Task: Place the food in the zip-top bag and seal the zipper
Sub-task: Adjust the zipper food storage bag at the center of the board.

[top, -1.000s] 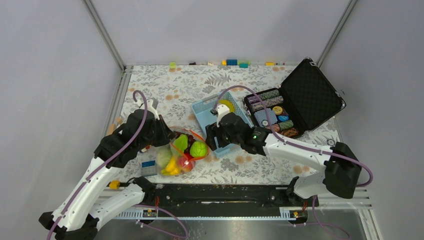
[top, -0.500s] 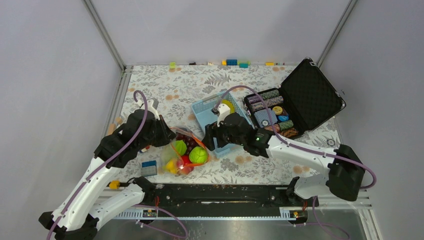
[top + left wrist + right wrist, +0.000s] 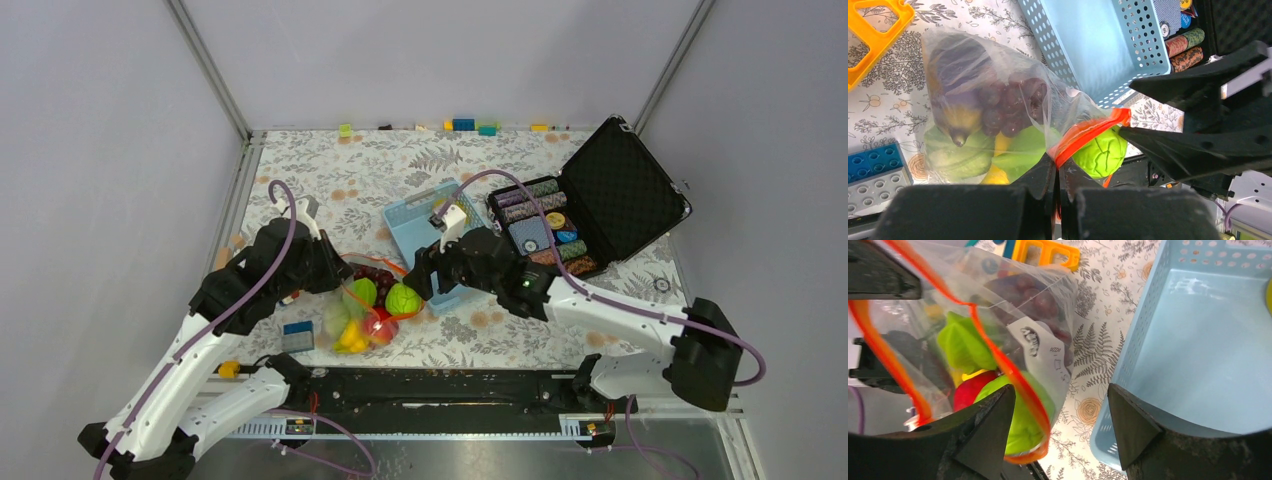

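Nearest you, your left gripper [image 3: 1058,172] is pinching tight on the zipper [image 3: 1088,131], the thin orange-red strip at the mouth of the bag [image 3: 938,50]. It is holding that edge up. The bag is lying just in front of the left arm, near the close edge of the table [image 3: 330,180]. It is clear, thin and crinkly. Most of the food is sitting inside: a curved yellow banana [image 3: 348,336], a round red apple [image 3: 379,322] and bumpy dark grapes [image 3: 1013,102]. All of it is looking hard and shiny. The round, wrinkly green cabbage [image 3: 1100,152] is sitting right at the mouth, and I cannot tell if it is all the way in.

A bit farther, your right gripper [image 3: 1060,390] is hanging wide apart at the mouth, just beside the cabbage, gripping nothing.

I am guessing you are finishing the filling and getting ready to seal. Next you are going to need to nudge the cabbage deep inside, then press both sides of the strip together and run along it. The strip is bending and floppy, so it is going to need pulling straight first.

Behind that, a light-blue basket [image 3: 1098,45] with little holes is standing beside the bag. Farther right, a black case [image 3: 625,195] is lying open with striped chips [image 3: 540,205]. Small blocks [image 3: 463,125] are lining the far edge.
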Robot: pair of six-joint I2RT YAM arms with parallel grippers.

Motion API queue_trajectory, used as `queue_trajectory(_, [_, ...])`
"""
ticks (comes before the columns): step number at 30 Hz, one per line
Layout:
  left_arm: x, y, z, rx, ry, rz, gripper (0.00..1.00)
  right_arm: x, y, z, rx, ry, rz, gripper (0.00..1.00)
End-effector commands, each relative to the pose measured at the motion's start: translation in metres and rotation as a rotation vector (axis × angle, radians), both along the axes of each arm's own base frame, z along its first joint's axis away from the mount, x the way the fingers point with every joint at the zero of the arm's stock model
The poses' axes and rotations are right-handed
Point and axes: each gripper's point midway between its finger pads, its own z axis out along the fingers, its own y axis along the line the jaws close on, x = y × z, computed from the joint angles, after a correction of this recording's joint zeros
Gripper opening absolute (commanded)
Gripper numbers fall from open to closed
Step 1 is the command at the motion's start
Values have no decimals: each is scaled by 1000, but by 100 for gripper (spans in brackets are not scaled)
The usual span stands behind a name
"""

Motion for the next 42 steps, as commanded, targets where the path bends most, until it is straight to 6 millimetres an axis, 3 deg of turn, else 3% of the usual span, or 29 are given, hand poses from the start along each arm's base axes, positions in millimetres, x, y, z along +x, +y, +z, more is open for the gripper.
queue_trajectory(1, [12,-16,26,-85,-103,-39,0,15,18,13,16,-43,2,75])
queue_trajectory(3, [10,-19,26,-92,-96,-58,0,23,18,8,-8,-36,-43,72])
queue_trajectory(5, [9,-19,26,-93,-98,-60,0,24,18,0,-26,-9,-57,62])
queue_trajectory(9, [10,-17,26,-87,-104,-54,0,16,16,-8,-29,42,-44,19])
queue_trajectory(11, [11,-17,26,-85,-104,-52,0,12,14,-4,-22,46,-37,3])
queue_trajectory(12, [11,-17,25,-82,-102,-52,0,11,12,-1,-16,46,-38,0])
queue_trajectory(24, [12,-17,22,-64,-87,-56,0,-32,31,63,45,108,143,0])
queue_trajectory(28, [16,-10,18,-28,-83,-18,15,-35,34,85,3,73,131,0])
queue_trajectory(31, [20,2,15,13,-91,38,27,-33,37,75,-44,111,96,0])
queue_trajectory(36, [14,16,2,73,-62,72,59,-20,36,42,-119,181,-13,0])
queue_trajectory(42, [-4,25,-13,127,22,46,64,-9,32,45,-133,161,-76,0])
